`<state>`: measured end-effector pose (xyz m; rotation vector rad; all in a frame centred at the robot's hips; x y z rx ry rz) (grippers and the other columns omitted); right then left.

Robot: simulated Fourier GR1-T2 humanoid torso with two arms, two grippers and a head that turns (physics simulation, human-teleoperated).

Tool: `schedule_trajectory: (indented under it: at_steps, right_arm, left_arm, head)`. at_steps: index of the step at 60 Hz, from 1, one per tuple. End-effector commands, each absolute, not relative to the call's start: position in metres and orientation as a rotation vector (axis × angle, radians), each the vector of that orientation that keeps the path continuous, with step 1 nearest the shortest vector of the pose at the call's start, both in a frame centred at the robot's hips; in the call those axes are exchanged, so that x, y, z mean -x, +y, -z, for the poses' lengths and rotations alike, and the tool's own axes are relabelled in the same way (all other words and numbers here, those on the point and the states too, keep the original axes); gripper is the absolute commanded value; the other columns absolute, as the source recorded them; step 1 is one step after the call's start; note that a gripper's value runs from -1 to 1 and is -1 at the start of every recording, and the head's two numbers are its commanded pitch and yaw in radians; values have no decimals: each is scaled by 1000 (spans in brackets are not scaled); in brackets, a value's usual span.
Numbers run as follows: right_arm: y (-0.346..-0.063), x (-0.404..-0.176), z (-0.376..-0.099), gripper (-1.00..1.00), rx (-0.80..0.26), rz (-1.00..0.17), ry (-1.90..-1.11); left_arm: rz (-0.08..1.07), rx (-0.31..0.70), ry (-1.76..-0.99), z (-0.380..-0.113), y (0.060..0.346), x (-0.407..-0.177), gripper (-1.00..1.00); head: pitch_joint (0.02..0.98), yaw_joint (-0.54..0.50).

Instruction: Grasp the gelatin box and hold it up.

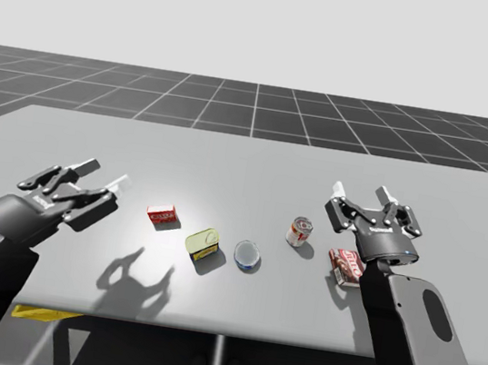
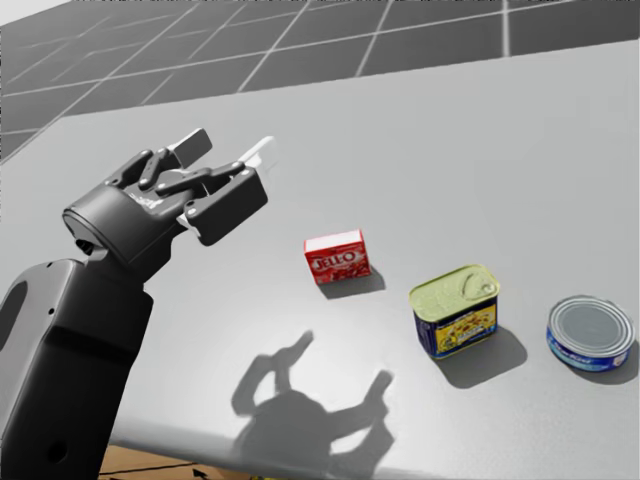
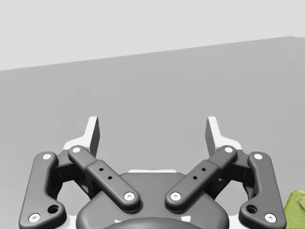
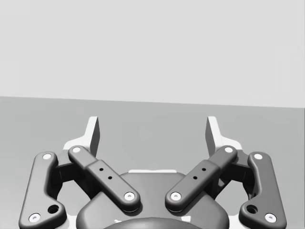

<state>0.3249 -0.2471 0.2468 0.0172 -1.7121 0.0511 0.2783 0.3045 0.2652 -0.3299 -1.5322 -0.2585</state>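
Hidden: your right arm [image 1: 414, 336] covers part of the red-and-white box [image 1: 343, 262] in the high view. One end of that box pokes out beside the wrist.
Cut off: a yellow-green corner [image 3: 296, 210] sits beside your left gripper [image 1: 103, 175] in the left wrist view, too little of it to name. A yellow strip [image 1: 36, 312] lies under the near edge of the table [image 2: 500, 150]; can't tell what it is.
Task thing, look: small red box [image 2: 338, 256], a flat rectangular carton with a red printed face and a pale narrow top side.
Task thing, place: on the table, standing on a long edge with the printed face toward you, apart from everything. It lies between your left gripper and the blue rectangular can [image 2: 455, 310].
Writing: bold white lettering on the box's red face, with finer print below it too small to read. The can labels are blurred.
Left gripper: released, fingers spread wide, held off the table well to the left of the small red box. Its shadow [image 1: 133, 276] falls on the table nearer you.
Right gripper [image 1: 362, 194]: released, fingers wide, with bare table ahead of it in the right wrist view. It is above the red-and-white box.
Others: the blue rectangular can has a yellow-green lid. The flat round blue can [image 2: 590, 333] is near it, on its right. The red-and-white round can [image 1: 299, 231] stands upright near your right gripper.
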Motion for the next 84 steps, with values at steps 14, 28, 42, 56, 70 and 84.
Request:
schedule_trajectory:
  at_steps: [14,28,42,56,70,84]
  right_arm:
    - [-251,-324,-249,-1000,-22,-27,-1719]
    - [-252,-324,-249,-1000,-32,-18,-1723]
    - [-253,-325,-249,-1000,-32,-21,-1724]
    - [-254,-324,-249,-1000,-35,-20,-1726]
    - [-255,-325,-250,-1000,-35,-18,-1728]
    - [-255,-325,-250,-1000,-33,-17,-1727]
  left_arm:
    - [518,442,-1349,-200,333,-275,-1000]
    - [622,498,-1291,-178,337,-286,-1000]
    - [652,506,-1226,-159,332,-308,-1000]
    - [691,505,-1181,-152,322,-324,-1000]
    - [708,527,-1143,-144,309,-342,-1000]
    - [712,571,-1120,-136,303,-350,-1000]
  head:
    - [767,380]
    - [772,384]
    - [777,386]
    - [780,385]
    - [781,381]
    - [779,374]
